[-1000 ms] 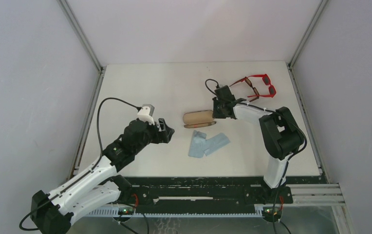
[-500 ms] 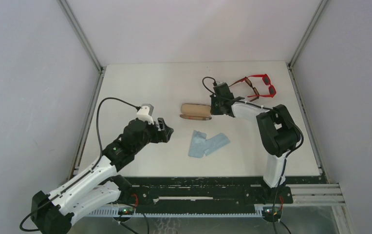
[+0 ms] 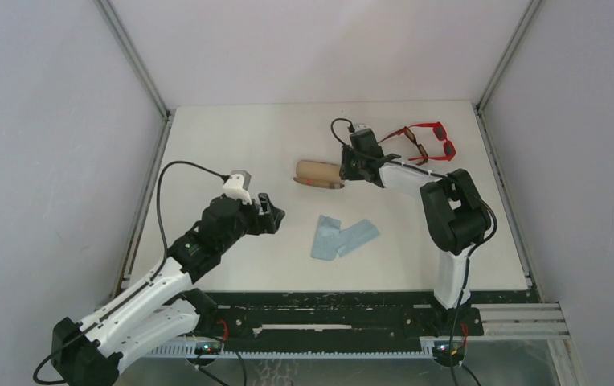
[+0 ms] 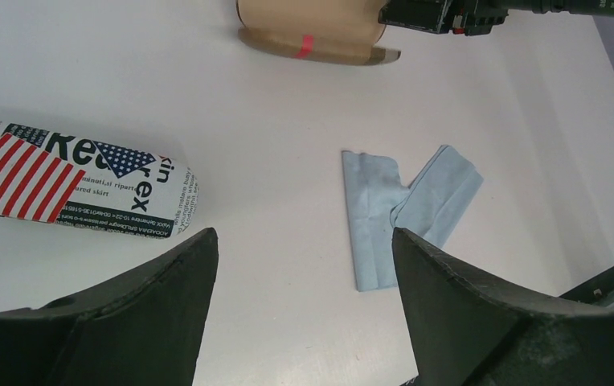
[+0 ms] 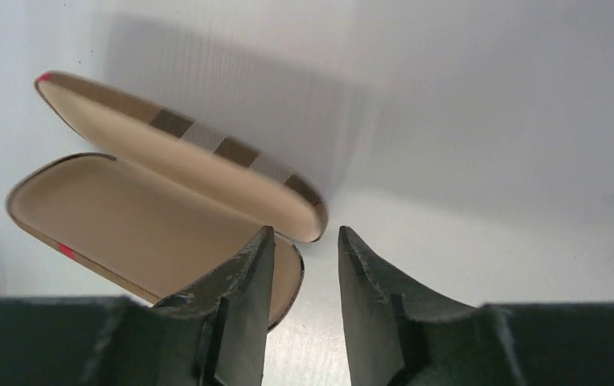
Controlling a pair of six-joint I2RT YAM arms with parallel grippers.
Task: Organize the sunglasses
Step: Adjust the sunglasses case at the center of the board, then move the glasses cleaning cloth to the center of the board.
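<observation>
The red sunglasses (image 3: 434, 129) lie at the far right of the table, with the dark brown pair (image 3: 419, 152) lying against them. My right gripper (image 3: 351, 166) is low at the right end of the open brown case (image 3: 317, 172). In the right wrist view the right gripper (image 5: 305, 233) has its jaws a little apart with the right end of the case partly between them, and the rest of the case (image 5: 127, 201) lies just left of them with its lid raised. My left gripper (image 3: 276, 213) is open and empty (image 4: 302, 237) over bare table.
Two light blue cloths (image 3: 341, 236) lie mid-table, also in the left wrist view (image 4: 400, 205). A flag-print case (image 4: 71, 189) lies left of the left gripper, hidden under the arm from above. Table walls stand left, right and behind.
My right gripper moved up and left toward the back, and the brown case moved with it. The left gripper stayed about where it was.
</observation>
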